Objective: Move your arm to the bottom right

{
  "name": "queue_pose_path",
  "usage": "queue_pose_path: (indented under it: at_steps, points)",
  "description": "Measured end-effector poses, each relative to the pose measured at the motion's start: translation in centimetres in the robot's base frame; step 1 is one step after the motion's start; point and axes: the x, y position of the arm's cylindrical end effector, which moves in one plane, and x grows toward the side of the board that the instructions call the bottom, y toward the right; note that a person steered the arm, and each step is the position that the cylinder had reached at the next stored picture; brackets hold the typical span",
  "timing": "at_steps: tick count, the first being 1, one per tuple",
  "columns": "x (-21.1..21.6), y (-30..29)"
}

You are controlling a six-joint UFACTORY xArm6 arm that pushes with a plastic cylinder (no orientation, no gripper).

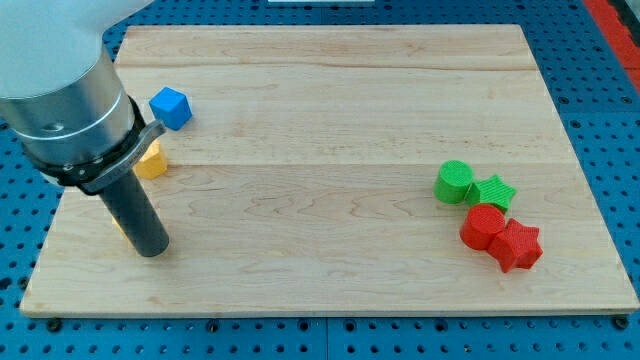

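Camera view only. My tip [153,250] sits on the table [330,110] in the lower left of the frame, well apart from the goal corner at lower right. There are no fingers on this rig — just the rod, so nothing opens or shuts, and it holds nothing.

The task's thing here is the arm itself: a stiff rod, no give, so you steer it rather than grasp anything. The blocks look like small light plastic pcs on smooth wood; by my guess they'd slide at the least nudge.

Near the rod, upper left: a blue cube [171,107], and a yellow block [152,160] partly hidden behind the arm, shape unclear. Another bit of yellow may peek out left of the rod; can't tell.

Room: the middle and bottom strip of the table are open. At right sit a green cylinder [454,182] touching a green star [494,191], with a red cylinder [484,226] and red star [518,246] just below — close to the target corner. You'd prob. do best running low along the bottom edge, stopping short of the red star and the table rim.
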Motion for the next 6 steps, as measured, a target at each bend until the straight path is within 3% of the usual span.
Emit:
queue_pose_path:
  at_steps: [1,2,3,4,5,6]
  points:
    - [-2.6,11.8]
    - [-0.1,20.9]
    - [5.8,27.0]
    - [6.4,37.9]
    - [3.2,40.6]
    - [-1.3,39.0]
